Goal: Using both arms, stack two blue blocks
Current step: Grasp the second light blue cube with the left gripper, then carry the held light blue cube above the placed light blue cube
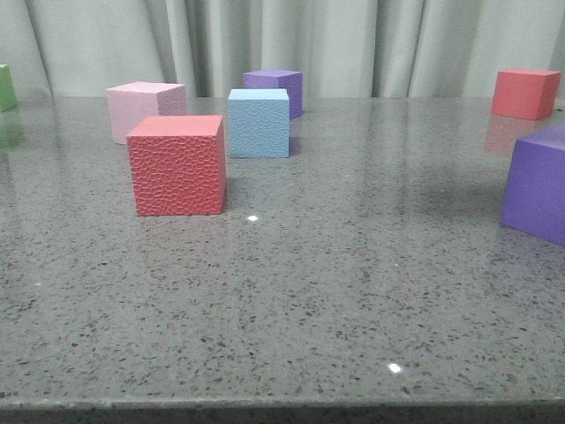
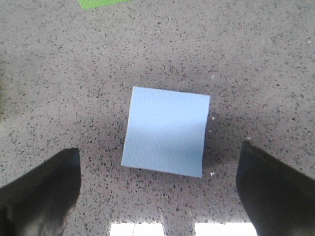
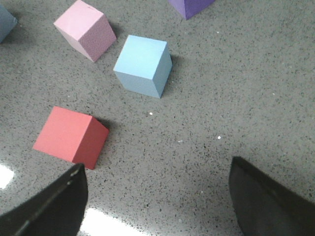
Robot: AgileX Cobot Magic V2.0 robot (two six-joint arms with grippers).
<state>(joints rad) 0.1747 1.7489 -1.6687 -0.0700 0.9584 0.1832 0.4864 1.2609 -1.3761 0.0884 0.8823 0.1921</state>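
- Speckled grey tabletop carries scattered cubes, all resting separately, none stacked.
- Left claw, spread wide, hangs directly above one blue block, apparently lining up a grasp.
- Right claw, also spread, hovers apart from the other blue block, beside a red cube.

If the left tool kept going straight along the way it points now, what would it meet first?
Probably a blue block: it lies centred ahead of the open left tool, between the lines of the two fingers. The fingers themselves would likely reach the grey table on either side; depth is unclear.
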